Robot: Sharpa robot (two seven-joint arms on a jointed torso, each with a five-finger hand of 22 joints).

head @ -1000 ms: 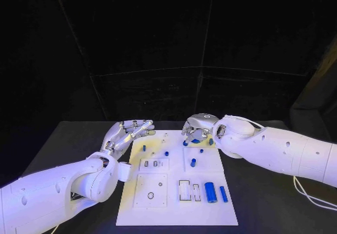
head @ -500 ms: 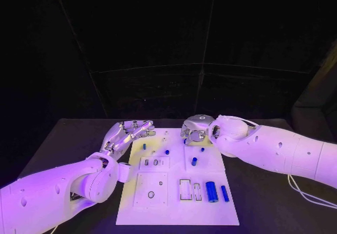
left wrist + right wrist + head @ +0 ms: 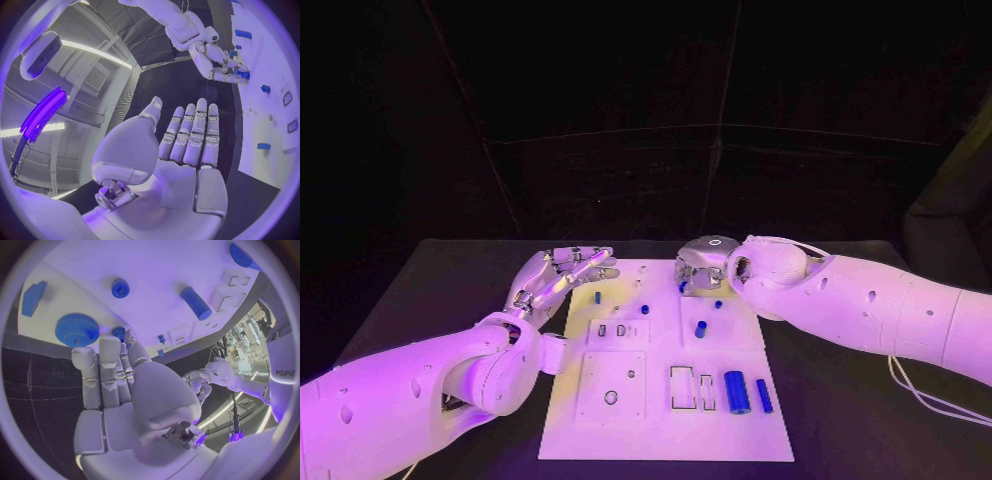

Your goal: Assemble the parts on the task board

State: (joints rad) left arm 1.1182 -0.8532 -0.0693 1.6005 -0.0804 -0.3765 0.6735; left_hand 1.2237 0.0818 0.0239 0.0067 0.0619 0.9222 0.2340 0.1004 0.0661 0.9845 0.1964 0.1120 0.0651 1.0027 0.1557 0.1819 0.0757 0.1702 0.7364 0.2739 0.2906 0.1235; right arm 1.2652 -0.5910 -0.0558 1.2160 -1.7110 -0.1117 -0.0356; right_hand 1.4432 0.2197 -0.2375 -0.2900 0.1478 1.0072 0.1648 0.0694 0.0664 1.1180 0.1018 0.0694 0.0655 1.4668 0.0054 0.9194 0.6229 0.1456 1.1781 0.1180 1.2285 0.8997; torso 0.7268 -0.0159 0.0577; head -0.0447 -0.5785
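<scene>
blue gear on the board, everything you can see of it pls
The blue gear is a toothed disc with a raised hub, plastic-looking, lying flat near the far edge of the white task board. The right hand has its fingertips right beside it; whether they touch it I cannot tell. In the head view that hand hides it.

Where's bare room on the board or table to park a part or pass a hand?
Free: the white task board near strip, below the two blue cylinders; black table right of the board. Crowded: the board's far end, where the right hand sits over small blue parts and the left hand hovers beside the edge.
</scene>
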